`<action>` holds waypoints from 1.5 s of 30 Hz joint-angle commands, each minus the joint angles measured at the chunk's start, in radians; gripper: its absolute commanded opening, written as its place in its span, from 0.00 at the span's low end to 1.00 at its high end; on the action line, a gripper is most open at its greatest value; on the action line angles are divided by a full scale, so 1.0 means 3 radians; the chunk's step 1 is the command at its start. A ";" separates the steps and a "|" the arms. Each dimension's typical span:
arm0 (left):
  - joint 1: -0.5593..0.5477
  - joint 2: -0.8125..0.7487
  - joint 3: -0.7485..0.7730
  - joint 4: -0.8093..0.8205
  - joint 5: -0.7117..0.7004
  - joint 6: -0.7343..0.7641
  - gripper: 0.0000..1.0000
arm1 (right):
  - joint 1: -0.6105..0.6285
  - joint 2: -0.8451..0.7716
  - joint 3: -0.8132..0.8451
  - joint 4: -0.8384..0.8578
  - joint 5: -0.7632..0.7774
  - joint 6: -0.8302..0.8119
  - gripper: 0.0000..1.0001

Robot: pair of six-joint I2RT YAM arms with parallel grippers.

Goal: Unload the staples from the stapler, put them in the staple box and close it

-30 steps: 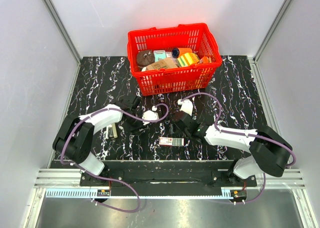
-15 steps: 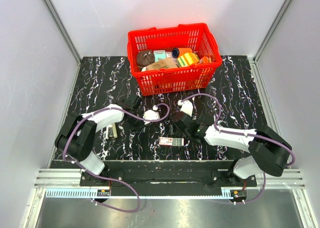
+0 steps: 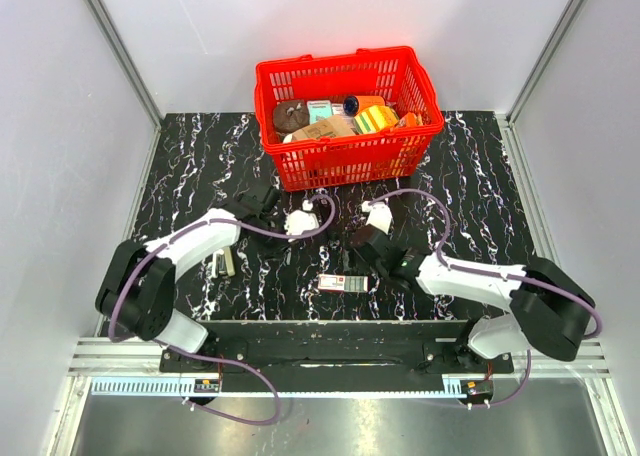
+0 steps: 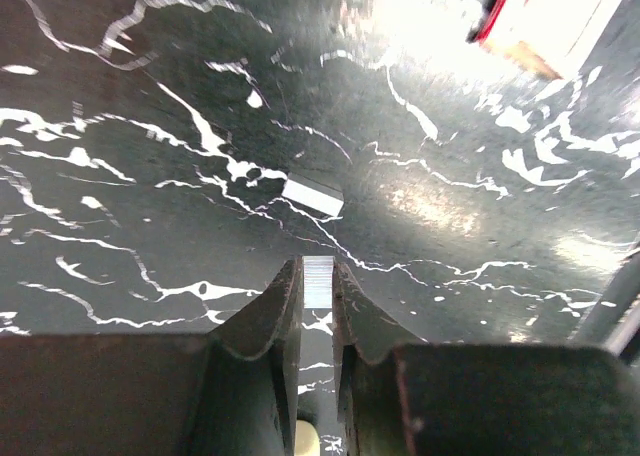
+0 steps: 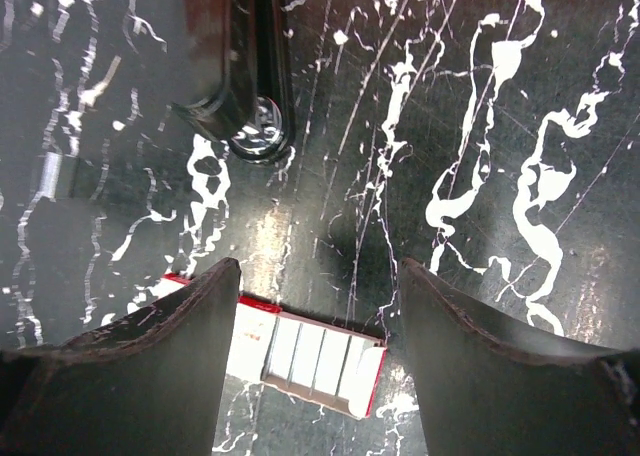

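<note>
In the left wrist view my left gripper (image 4: pixel 317 276) is shut on a short silver strip of staples (image 4: pixel 318 279), held above the black marble table. A second staple strip (image 4: pixel 312 196) lies loose on the table just beyond it. In the top view my left gripper (image 3: pixel 272 224) is left of centre. My right gripper (image 5: pixel 318 306) is open and empty, hovering over the open red and white staple box (image 5: pixel 312 361), which also shows in the top view (image 3: pixel 343 282). The black stapler (image 5: pixel 245 66), with a chrome rivet, lies beyond the box. My right gripper (image 3: pixel 358 260) is near the centre.
A red basket (image 3: pixel 349 158) full of packaged goods stands at the back centre. A small beige and black object (image 3: pixel 225 262) lies beside the left arm. The staple box corner shows in the left wrist view (image 4: pixel 545 21). Another staple strip (image 5: pixel 47 176) lies left of the stapler.
My left gripper has moved away from the near edge toward the basket, carrying the staple strip. My right arm has shifted slightly to the right.
</note>
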 commanded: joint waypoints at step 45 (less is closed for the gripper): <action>0.0714 0.0025 -0.0118 0.7217 0.2806 -0.8325 0.00 | -0.0251 -0.0861 0.0938 0.1281 -0.1382 0.0297 0.56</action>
